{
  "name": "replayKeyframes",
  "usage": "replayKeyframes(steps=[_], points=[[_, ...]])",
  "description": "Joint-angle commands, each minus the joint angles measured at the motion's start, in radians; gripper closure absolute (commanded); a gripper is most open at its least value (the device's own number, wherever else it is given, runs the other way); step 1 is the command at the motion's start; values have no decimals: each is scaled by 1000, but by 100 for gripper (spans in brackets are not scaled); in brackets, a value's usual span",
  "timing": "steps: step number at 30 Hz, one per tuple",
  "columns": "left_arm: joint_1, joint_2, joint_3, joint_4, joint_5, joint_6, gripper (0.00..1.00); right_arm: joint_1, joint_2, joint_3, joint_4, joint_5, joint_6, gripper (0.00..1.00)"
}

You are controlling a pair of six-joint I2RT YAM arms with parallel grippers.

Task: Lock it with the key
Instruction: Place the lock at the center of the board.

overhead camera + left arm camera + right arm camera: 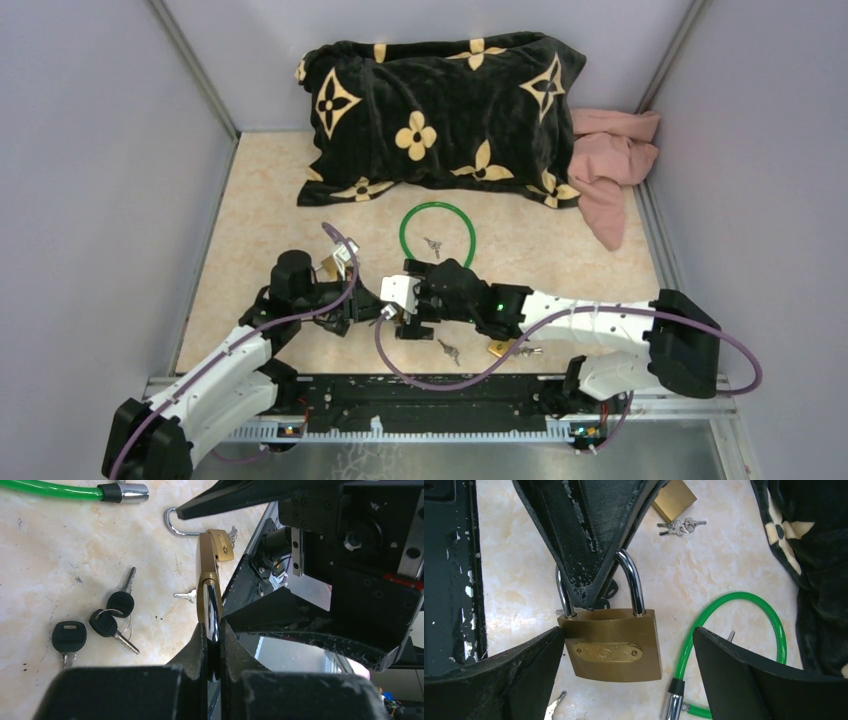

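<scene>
A brass padlock (611,650) hangs above the table by its steel shackle (212,605). My left gripper (213,627) is shut on that shackle. Both shackle legs enter the body. My right gripper (628,645) is open around the padlock body, its left finger against the body's edge and its right finger well apart. Neither gripper holds a key. Black-headed keys (107,622) and a small silver key (187,596) lie on the table. In the top view both grippers meet at the padlock (392,316).
A second brass padlock (497,348) with a key bunch (681,526) lies near the right arm. A green cable lock (437,232) rings more keys (433,245). A black patterned pillow (440,110) and a pink cloth (610,165) lie at the back.
</scene>
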Motion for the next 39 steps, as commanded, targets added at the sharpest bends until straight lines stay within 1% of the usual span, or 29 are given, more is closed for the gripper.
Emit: replayKeyframes(steps=[1,7,10,12,13,14,15,16,17,20,23,24,25,26,27,28,32,34,36,39], points=[[-3,-23,43,96,49,-14,100,5,36,57,70,-13,-49,2],[-2,-24,41,99,45,-14,100,32,74,32,82,-47,-51,2],[-2,-23,40,100,47,-16,100,37,81,26,103,-9,-34,2],[-2,-22,39,102,47,-16,100,36,78,22,118,3,-27,6],[-2,-21,38,104,47,-16,100,37,79,21,123,10,-22,11],[-1,-22,38,103,49,-15,100,37,81,23,119,39,-15,23],[0,-22,38,104,47,-17,100,37,85,27,112,61,-11,40],[-1,-24,38,104,47,-19,100,36,88,32,104,78,-2,52],[-1,-25,38,107,49,-22,100,37,92,34,94,89,8,60],[1,-30,30,125,62,-30,100,37,95,38,77,117,41,79],[4,-39,25,125,56,-33,100,36,81,40,52,122,85,94],[5,-46,26,115,39,-33,91,36,75,40,41,116,103,98],[6,-52,27,98,11,-33,69,36,68,43,27,106,128,100],[7,-59,32,78,-20,-34,39,36,64,47,4,93,157,100],[8,-64,34,67,-47,-27,6,36,61,53,-30,71,187,100],[12,-71,39,56,-70,-16,2,36,60,55,-59,47,221,100],[39,-115,58,-1,-186,33,1,36,73,36,-161,-103,348,100],[63,-134,65,-30,-254,45,1,38,97,20,-185,-176,407,100],[94,-151,64,-50,-317,40,1,47,133,12,-192,-201,446,100],[135,-167,51,-53,-350,28,1,69,195,36,-192,-185,491,100]])
